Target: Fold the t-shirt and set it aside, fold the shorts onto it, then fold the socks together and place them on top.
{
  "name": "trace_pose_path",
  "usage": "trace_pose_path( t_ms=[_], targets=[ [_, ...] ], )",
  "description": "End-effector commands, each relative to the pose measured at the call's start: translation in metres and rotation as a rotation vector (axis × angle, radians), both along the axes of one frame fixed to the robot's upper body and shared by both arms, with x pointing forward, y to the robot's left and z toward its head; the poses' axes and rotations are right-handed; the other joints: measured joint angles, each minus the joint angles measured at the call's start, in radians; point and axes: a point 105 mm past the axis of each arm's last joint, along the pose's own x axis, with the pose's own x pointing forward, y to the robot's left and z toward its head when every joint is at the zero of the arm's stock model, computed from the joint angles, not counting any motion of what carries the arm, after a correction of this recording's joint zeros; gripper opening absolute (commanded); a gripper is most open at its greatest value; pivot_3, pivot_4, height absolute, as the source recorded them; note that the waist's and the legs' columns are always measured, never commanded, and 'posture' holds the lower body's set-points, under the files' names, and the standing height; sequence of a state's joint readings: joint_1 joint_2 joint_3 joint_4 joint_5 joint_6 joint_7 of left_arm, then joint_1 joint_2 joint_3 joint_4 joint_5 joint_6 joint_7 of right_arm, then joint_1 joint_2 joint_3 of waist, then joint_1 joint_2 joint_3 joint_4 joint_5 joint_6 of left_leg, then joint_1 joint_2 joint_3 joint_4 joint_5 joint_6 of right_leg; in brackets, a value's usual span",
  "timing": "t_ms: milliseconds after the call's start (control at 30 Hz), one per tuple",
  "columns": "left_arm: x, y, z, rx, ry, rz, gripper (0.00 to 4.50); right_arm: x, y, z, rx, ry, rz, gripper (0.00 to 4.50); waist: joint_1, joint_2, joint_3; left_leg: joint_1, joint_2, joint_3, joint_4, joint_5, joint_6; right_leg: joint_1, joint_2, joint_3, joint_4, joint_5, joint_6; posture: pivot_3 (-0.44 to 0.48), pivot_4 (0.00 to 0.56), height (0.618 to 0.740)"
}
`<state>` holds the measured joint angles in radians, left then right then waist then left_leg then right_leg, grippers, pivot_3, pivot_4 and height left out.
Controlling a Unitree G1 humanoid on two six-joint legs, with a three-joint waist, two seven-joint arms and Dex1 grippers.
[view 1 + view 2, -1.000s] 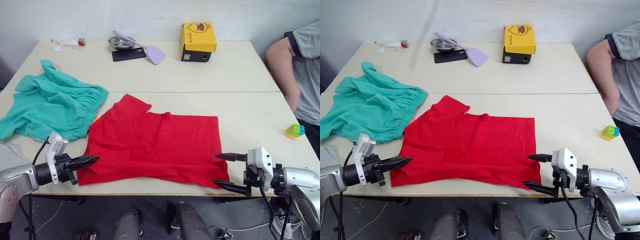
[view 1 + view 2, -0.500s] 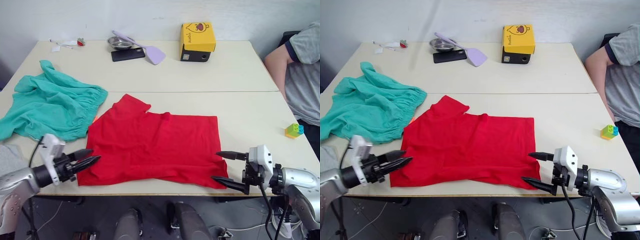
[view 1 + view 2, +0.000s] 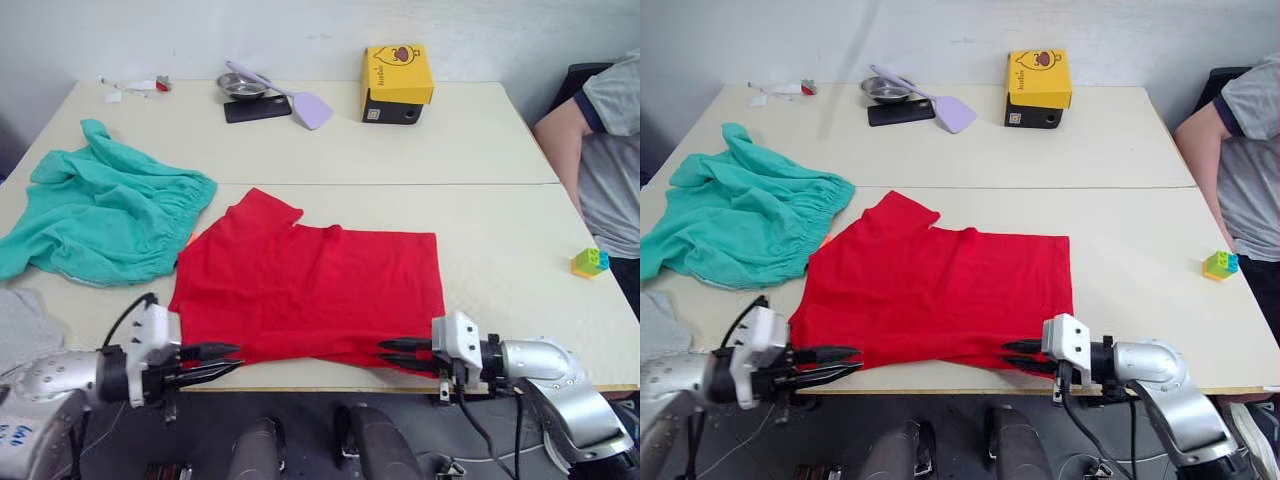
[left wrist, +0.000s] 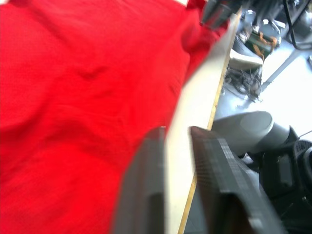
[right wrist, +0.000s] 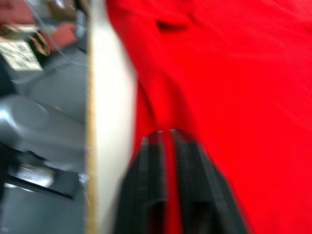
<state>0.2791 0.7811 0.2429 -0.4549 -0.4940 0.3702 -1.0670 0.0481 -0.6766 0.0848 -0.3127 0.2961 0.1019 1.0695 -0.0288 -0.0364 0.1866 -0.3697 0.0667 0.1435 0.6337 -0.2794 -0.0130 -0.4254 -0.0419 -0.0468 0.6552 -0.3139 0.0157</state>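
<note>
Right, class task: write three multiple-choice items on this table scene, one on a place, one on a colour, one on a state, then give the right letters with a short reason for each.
1. Where do the shorts lie relative to the t-shirt?
A. On the robot's left of it
B. On top of it
C. On the robot's right of it

2. What colour is the box at the far side of the table?
A. Green
B. Yellow
C. White

3. How does the t-shirt lie now?
A. Folded into a small square
B. Hanging off the far edge
C. Spread out flat, not yet folded small

Answers: 1 A, the teal shorts sit beside the red shirt on the left. 2 B, the box top is yellow over a black base. 3 C, the shirt covers a wide patch at the near edge, with the left gripper and right gripper at its near hem.
</note>
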Motion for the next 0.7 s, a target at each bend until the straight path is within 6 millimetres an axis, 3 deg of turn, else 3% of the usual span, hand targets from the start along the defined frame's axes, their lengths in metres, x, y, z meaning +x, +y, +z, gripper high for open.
trace_pose_path(
  t_ms=[33,367,600,700],
  targets=[
    [0.019,0.009,-0.006,0.053,-0.083,0.108,0.02,0.01,-0.003,0.003,0.003,-0.05,-0.056,0.0,0.001,0.0,0.0,0.0,0.0,0.0,0.0,0.0,0.0,0.0,0.0,0.0,0.0,0.0,0.0,0.0,0.15,0.74],
    [0.053,0.048,-0.007,0.123,-0.197,0.346,0.02,0.037,-0.051,-0.008,-0.044,-0.074,-0.304,0.0,0.0,-0.001,-0.001,0.0,0.0,0.0,-0.001,0.0,0.001,0.0,0.0,0.0,0.0,0.0,0.0,0.0,0.15,0.74],
    [0.069,0.056,-0.012,0.121,-0.241,0.418,0.02,0.044,-0.063,-0.017,-0.019,-0.067,-0.386,0.0,0.0,-0.003,-0.002,0.001,0.0,0.0,0.0,0.0,0.002,0.001,0.0,0.0,0.001,0.001,0.001,0.0,0.15,0.74],
    [0.079,0.061,-0.004,0.086,-0.286,0.466,0.02,0.043,-0.063,-0.01,0.043,-0.095,-0.365,0.0,0.001,-0.005,-0.003,0.001,0.0,0.0,0.0,0.0,0.002,0.002,0.0,0.0,0.001,0.001,0.001,0.0,0.15,0.74]
  ],
)
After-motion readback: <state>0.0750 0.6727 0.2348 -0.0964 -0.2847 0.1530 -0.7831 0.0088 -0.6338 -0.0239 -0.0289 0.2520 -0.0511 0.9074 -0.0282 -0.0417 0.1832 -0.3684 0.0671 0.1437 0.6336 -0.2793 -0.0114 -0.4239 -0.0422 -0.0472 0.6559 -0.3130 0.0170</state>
